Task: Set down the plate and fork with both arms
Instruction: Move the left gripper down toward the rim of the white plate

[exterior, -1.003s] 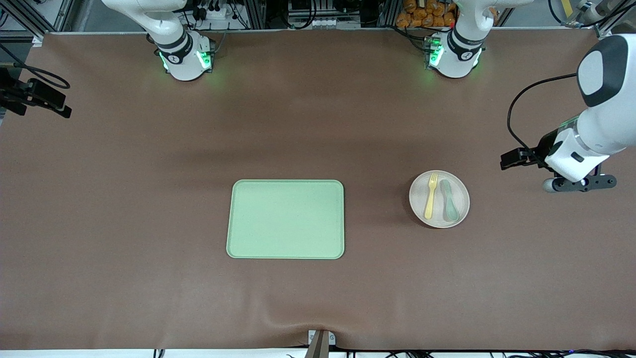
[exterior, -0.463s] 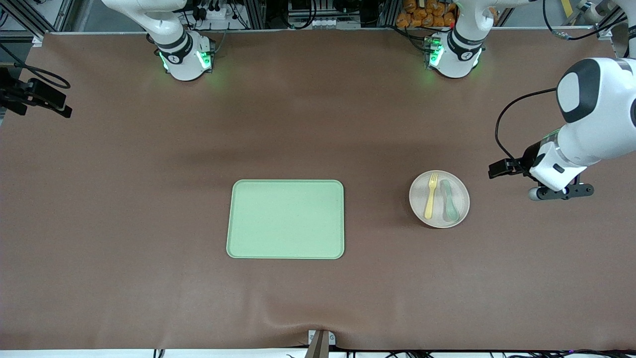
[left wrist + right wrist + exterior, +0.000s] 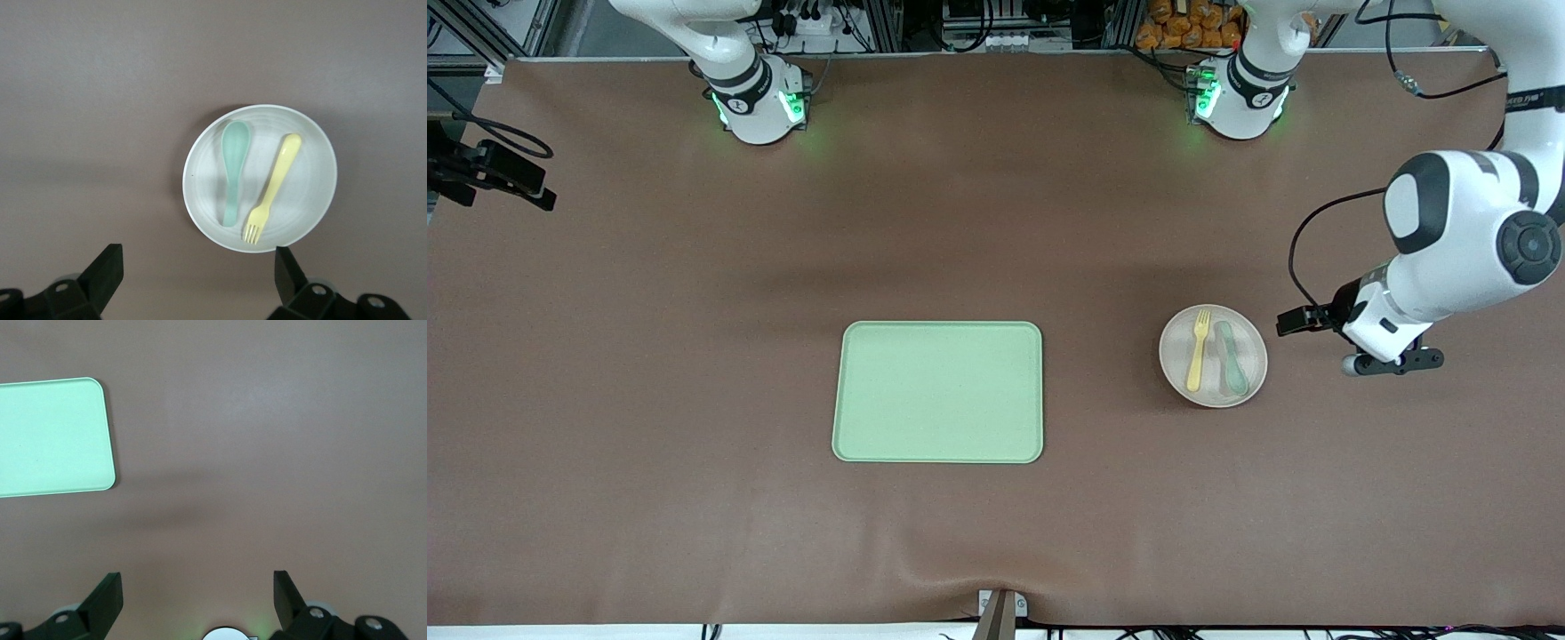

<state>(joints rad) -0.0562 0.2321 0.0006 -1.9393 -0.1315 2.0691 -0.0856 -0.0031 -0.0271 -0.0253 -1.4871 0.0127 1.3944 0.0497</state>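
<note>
Across the front view from the right arm's end, the light green tray (image 3: pixel 938 392) is lying flat on the brown table (image 3: pixel 649 356), near the middle. The right gripper (image 3: pixel 197 600) is hanging over bare table with its 2 fingers (image 3: pixel 107 593) spread wide, holding nothing; the tray's corner is showing in its wrist view. Toward the left arm's end, the plate (image 3: pixel 1249 342) is sitting on the table, well apart from the tray. The fork (image 3: pixel 1197 349) and a green spoon (image 3: pixel 1232 357) are lying side by side in it. The left gripper (image 3: pixel 197 280) is hovering over the table just beside the plate, fingers (image 3: pixel 288 270) spread wide and empty.
</note>
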